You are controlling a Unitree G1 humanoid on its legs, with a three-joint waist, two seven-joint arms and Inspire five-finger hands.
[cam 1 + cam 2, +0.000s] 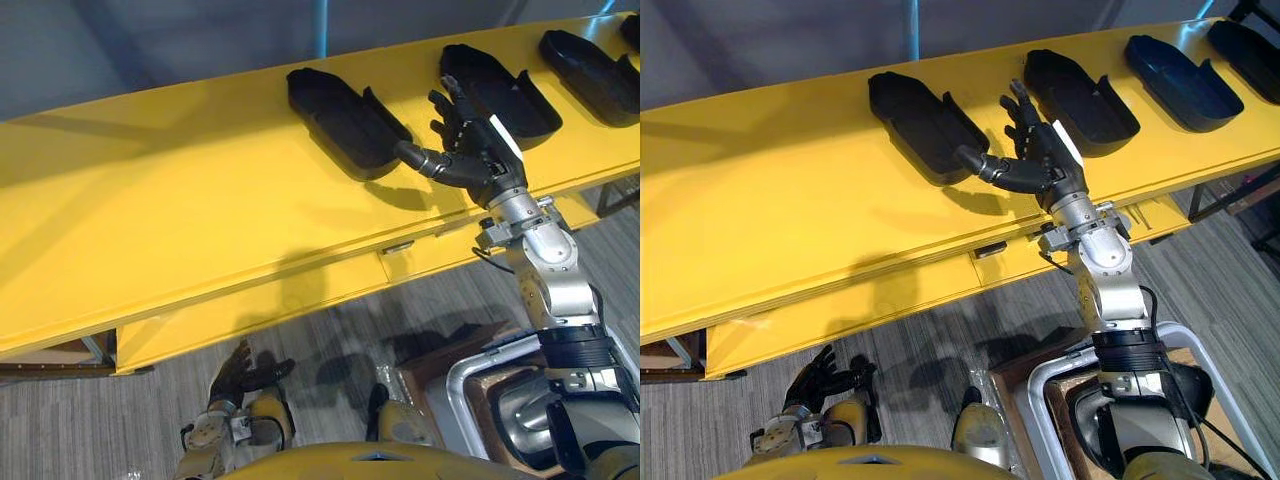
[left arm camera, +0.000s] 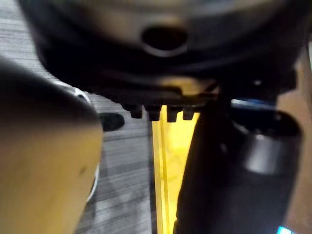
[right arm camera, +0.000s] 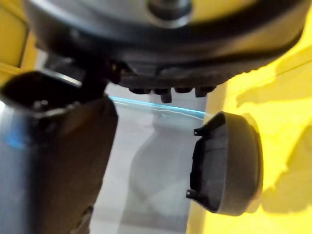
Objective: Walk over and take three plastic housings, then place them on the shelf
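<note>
My right hand (image 1: 470,150) hovers empty, fingers spread apart, above the yellow bench (image 1: 150,200), between the plastic housing (image 1: 345,120) by my thumb and a second housing (image 1: 500,90), both along its far edge. I should commit to the thumb-side one, straddle its raised wall, and pinch firmly before lifting.

We log the right arm (image 1: 548,270): silver-grey rounded segments, a black band (image 1: 578,345) near the elbow. Right hand (image 1: 470,150): dark, slim fingers, a white strip (image 1: 505,138) along its back. Left hand (image 1: 243,372): equally dark.
</note>
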